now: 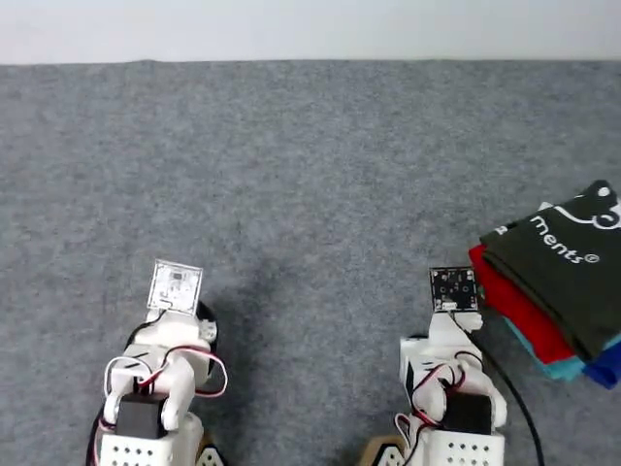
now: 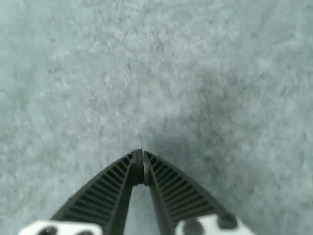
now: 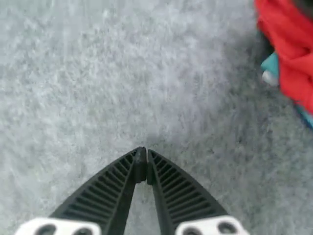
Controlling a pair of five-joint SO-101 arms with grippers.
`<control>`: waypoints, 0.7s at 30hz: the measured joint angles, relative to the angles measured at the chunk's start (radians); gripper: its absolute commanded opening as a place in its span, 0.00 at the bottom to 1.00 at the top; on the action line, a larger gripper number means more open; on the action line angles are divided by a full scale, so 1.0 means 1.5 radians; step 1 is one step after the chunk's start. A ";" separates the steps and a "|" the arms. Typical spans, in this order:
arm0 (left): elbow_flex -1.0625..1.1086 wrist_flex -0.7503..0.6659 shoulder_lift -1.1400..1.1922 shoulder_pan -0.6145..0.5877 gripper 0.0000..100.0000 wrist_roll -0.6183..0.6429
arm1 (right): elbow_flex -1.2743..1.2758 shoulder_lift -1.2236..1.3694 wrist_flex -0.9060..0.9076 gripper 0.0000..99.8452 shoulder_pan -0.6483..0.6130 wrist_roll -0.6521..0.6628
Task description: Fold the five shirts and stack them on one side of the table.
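Since the picture's edge cut across the stack of folded shirts (image 1: 543,325), only a dark top shirt (image 1: 563,282), a red shirt (image 1: 519,311), a teal layer (image 1: 558,367) and a blue layer (image 1: 606,369) could be made out. The left fingers (image 2: 112,191) and right fingers (image 3: 115,188) were clenched tip to tip on nothing above the grey worktop (image 1: 310,175). The stack lay near the right fingers, apart from them, at the worktop's right side. The left arm (image 1: 160,374) and right arm (image 1: 451,383) sat folded back at the near edge.

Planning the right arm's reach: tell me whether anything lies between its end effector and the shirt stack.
Nothing visible does. Bare grey table lies between the shut right end effector and the stack of folded shirts close beside it.
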 measured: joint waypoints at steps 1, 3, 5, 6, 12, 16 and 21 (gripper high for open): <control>0.000 0.015 0.000 0.000 0.01 0.000 | 0.000 0.000 0.003 0.01 0.000 0.000; 0.000 0.032 0.000 -0.004 0.01 0.000 | 0.000 0.000 0.006 0.01 0.000 0.000; 0.000 0.035 0.000 -0.011 0.01 -0.001 | 0.000 0.000 0.006 0.01 0.000 0.000; 0.000 0.035 0.000 -0.010 0.01 -0.001 | 0.000 0.000 0.006 0.01 0.000 0.000; 0.000 0.035 0.000 -0.010 0.01 -0.001 | 0.000 0.000 0.006 0.01 0.000 0.000; 0.000 0.035 0.000 -0.010 0.01 -0.001 | 0.000 0.000 0.006 0.01 0.000 0.000; 0.000 0.035 0.000 -0.010 0.01 -0.001 | 0.000 0.000 0.006 0.01 0.000 0.000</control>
